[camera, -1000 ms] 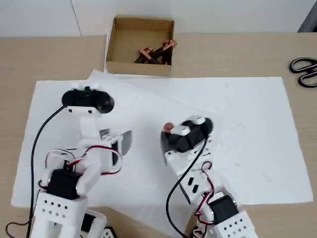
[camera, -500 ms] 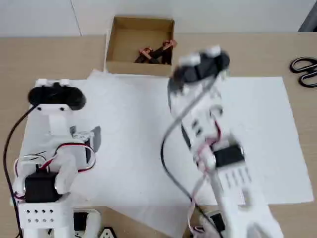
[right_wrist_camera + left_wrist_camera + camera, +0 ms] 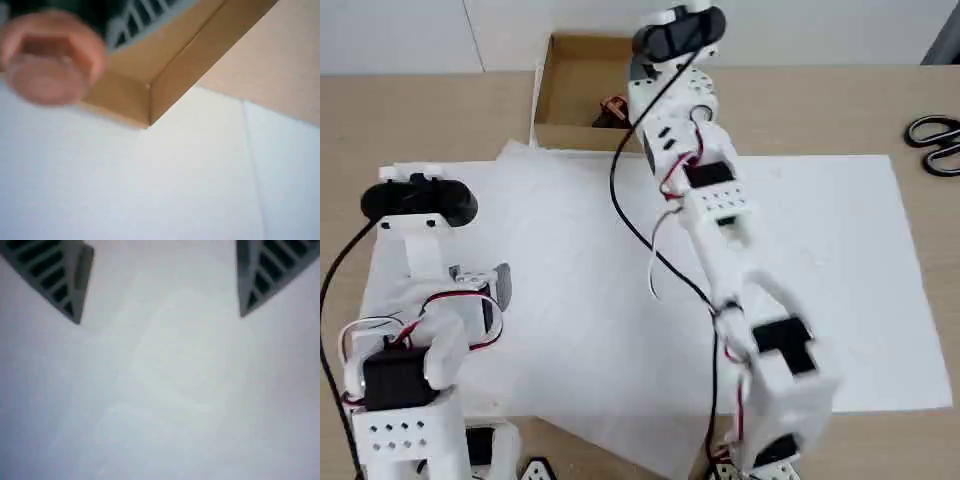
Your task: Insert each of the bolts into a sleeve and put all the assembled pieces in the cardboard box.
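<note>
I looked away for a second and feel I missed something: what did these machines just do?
The right arm swung out from the middle of the paper to the cardboard box, carrying an orange piece. The left arm drew back leftward, the left gripper open. The box, the pieces in it and the scissors stayed put.

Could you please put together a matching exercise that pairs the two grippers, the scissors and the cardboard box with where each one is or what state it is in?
Things:
1. left gripper
2. right gripper
3. scissors
4. cardboard box

Places or states:
A. on the bare table, at the high view's right edge
B. open above the white paper
C. beyond the paper, with assembled pieces inside
D. at the box's corner, shut on a copper-coloured piece

Pairs: 1-B, 2-D, 3-A, 4-C.
</note>
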Controlling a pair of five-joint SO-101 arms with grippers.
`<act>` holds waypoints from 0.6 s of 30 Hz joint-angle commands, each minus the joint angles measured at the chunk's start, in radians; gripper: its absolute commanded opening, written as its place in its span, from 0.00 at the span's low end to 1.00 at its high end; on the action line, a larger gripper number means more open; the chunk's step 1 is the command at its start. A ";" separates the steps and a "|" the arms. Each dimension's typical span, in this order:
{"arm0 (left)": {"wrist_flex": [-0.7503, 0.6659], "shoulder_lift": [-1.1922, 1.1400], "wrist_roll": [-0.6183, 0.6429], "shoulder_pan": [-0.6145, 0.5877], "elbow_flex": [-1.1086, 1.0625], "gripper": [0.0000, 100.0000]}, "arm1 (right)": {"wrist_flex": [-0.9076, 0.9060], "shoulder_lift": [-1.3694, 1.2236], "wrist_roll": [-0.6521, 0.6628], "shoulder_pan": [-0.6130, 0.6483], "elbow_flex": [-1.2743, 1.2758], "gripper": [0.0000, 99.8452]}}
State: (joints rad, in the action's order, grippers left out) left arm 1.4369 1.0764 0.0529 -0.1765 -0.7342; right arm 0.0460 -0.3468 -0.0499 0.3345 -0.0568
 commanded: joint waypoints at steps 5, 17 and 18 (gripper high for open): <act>0.003 0.009 -0.006 -0.005 0.039 0.20 | 0.104 -0.355 0.012 -0.010 -0.356 0.00; 0.003 0.009 -0.006 -0.005 0.039 0.20 | 0.051 -0.538 0.014 -0.012 -0.476 0.19; 0.003 0.009 -0.006 -0.005 0.038 0.20 | 0.039 -0.538 0.014 -0.012 -0.476 0.19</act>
State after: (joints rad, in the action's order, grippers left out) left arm 1.4369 1.0764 0.0529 -0.1765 -0.7342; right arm 0.1074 -0.9022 -0.0468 0.3345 -0.4649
